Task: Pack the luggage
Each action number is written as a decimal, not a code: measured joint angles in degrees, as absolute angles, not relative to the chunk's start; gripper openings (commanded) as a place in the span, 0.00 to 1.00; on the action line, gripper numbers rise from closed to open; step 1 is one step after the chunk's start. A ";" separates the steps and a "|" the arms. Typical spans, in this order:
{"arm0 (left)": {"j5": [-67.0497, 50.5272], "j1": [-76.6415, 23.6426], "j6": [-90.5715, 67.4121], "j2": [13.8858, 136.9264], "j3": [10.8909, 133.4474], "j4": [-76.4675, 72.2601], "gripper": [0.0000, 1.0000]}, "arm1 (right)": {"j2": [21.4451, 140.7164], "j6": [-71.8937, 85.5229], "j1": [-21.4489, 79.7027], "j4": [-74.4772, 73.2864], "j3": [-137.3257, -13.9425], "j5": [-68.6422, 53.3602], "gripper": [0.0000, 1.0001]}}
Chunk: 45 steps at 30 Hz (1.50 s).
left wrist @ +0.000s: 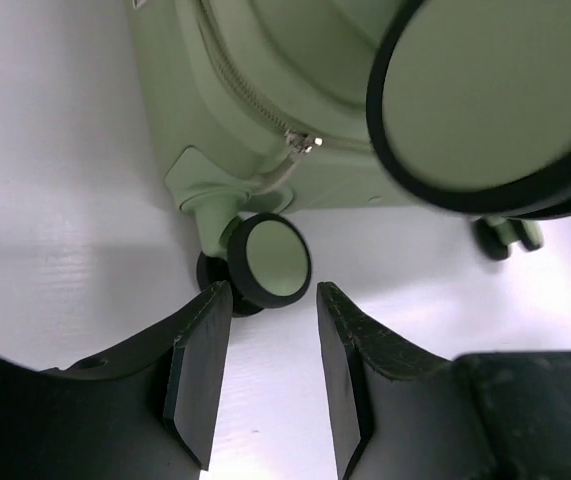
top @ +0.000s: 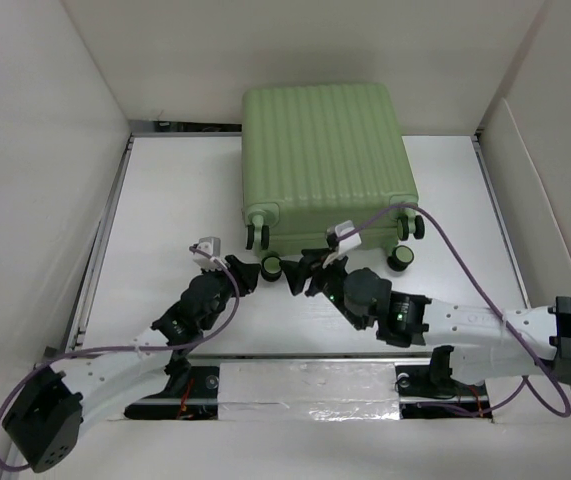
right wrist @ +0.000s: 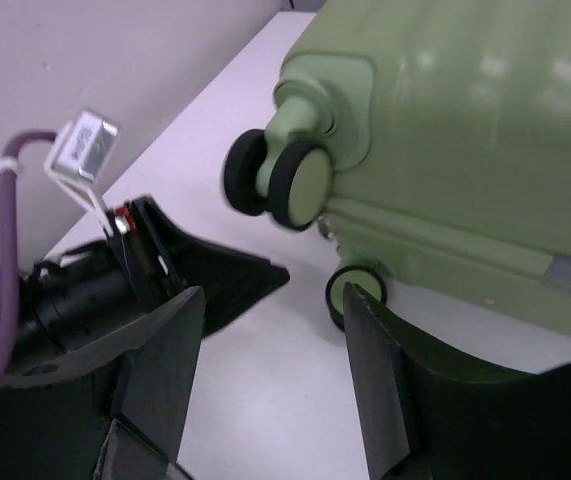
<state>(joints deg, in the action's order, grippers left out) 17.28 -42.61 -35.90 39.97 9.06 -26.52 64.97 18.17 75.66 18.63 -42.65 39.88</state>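
Observation:
The luggage [top: 325, 160], a light green ribbed hard-shell suitcase, lies flat and closed at the back middle of the table, wheels toward the arms. Its lining is hidden. My left gripper [top: 248, 272] is open and empty; in the left wrist view [left wrist: 273, 300] its tips flank a black-and-green wheel [left wrist: 268, 260] just ahead, below the zipper pull [left wrist: 300, 145]. My right gripper [top: 305, 272] is open and empty; in the right wrist view [right wrist: 270, 300] it sits beside the lower wheel [right wrist: 357, 290], below the luggage's corner [right wrist: 465, 130].
White walls enclose the table on the left, back and right. A metal rail [top: 100, 250] runs along the table's left edge. The left gripper's fingers [right wrist: 235, 275] lie close to my right gripper. Two more wheels [top: 400, 259] stand at the luggage's right corner.

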 measured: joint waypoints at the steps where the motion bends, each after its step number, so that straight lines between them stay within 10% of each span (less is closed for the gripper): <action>1: 16.86 -42.52 -35.33 42.22 9.06 -27.83 0.37 | 64.97 17.93 74.43 18.35 -43.20 38.89 0.65; 26: 18.72 -42.41 -28.01 66.15 14.61 -48.01 0.24 | 65.58 16.93 66.37 17.45 -43.29 24.34 0.65; 36: 21.78 -42.15 -28.34 61.84 13.32 -46.65 0.46 | 65.34 17.78 64.51 18.20 -41.91 22.20 0.65; 45: 24.25 -41.12 -27.68 62.26 9.06 -52.31 0.37 | 63.20 17.91 62.41 19.46 -40.56 19.27 0.60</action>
